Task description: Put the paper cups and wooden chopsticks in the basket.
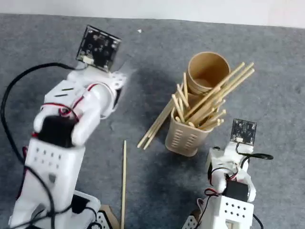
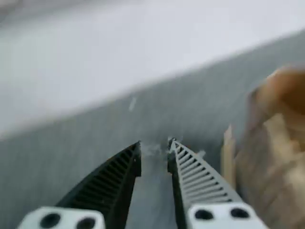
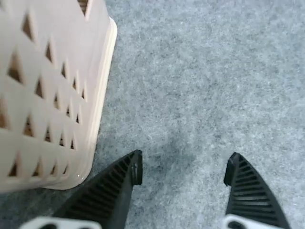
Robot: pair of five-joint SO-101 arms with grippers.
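The left gripper (image 2: 155,148) hangs over the grey felt (image 2: 71,157), fingers a narrow gap apart with nothing between them. The right gripper (image 3: 185,167) is spread wide and empty, just beside the beige basket (image 3: 52,95). Between the two arms one loose wooden chopstick (image 1: 124,183) lies flat, its long axis running straight out from the arms' bases. In the basket, nested paper cups (image 1: 207,71) stand mouth up. A chopstick bundle (image 1: 217,95) leans beside them, its tips pointing far-right.
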